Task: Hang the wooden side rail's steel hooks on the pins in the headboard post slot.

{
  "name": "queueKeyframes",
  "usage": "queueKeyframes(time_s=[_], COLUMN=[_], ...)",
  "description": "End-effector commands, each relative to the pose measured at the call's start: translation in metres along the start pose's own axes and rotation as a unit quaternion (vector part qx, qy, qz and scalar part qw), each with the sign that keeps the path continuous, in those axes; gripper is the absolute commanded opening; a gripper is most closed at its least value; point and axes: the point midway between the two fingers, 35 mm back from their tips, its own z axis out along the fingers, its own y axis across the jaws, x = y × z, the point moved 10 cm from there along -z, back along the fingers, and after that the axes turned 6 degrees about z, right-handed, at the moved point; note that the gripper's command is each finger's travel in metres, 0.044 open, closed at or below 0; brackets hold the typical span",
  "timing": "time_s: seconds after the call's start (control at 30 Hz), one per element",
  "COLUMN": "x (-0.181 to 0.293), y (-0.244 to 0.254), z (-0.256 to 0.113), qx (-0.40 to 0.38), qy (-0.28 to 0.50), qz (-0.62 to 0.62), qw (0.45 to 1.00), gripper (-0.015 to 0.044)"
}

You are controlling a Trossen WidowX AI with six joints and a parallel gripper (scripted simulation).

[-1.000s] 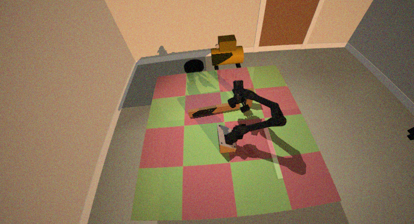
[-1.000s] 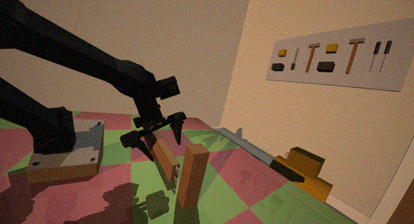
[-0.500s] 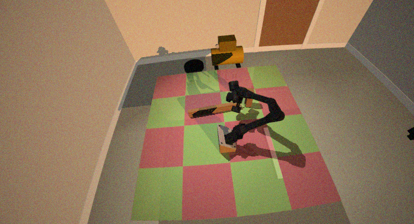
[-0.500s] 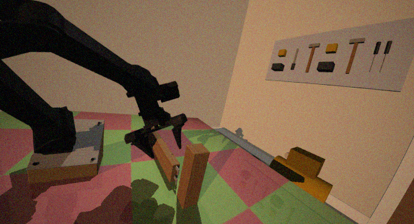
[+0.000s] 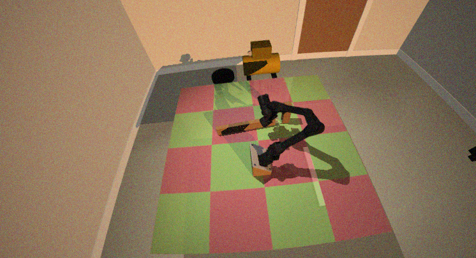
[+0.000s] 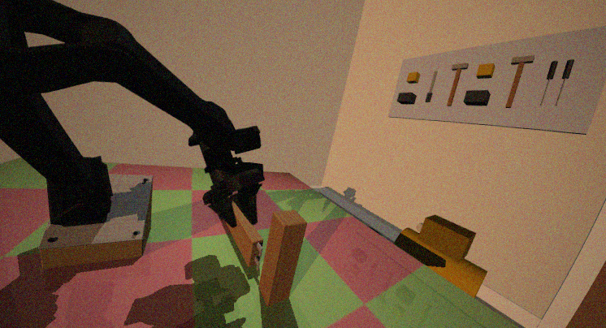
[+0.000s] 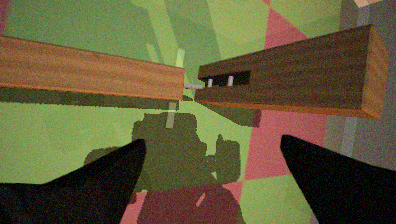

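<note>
The wooden side rail [image 5: 254, 124] [image 6: 248, 239] [image 7: 95, 72] appears to lie along the mat, its end facing the upright headboard post [image 5: 285, 117] [image 6: 283, 257] [image 7: 310, 75]. Pale steel hooks [image 6: 257, 256] [image 7: 193, 86] stick out from the rail's end toward the post. A gap shows between rail end and post. In the wrist view two pins [image 7: 220, 81] show uncovered in the post's dark slot. My gripper [image 6: 244, 222] [image 7: 212, 143] is open and empty. In the exterior view its fingertips overlap the rail a little behind its hook end; whether they straddle it is unclear.
The arm's base plate [image 5: 255, 161] [image 6: 93, 236] sits beside the rail. A yellow machine [image 5: 263, 63] [image 6: 445, 253] and a black round object [image 5: 223, 75] stand beyond the checkered mat [image 5: 238, 220]. A tool board [image 6: 424, 114] hangs on the wall.
</note>
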Motion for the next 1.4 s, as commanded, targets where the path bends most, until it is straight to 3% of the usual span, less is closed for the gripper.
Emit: queueKeyframes(time_s=[0.0,0.43,1.37], x=[-0.010,-0.014,-0.015], y=[0.012,0.025,0.025], z=[-0.003,-0.004,-0.004], qx=[0.060,0.089,0.088], qy=[-0.020,-0.076,-0.075], qz=[0.330,0.590,0.588], qw=[0.942,0.799,0.801], gripper=[0.0440,0.0440,0.0440])
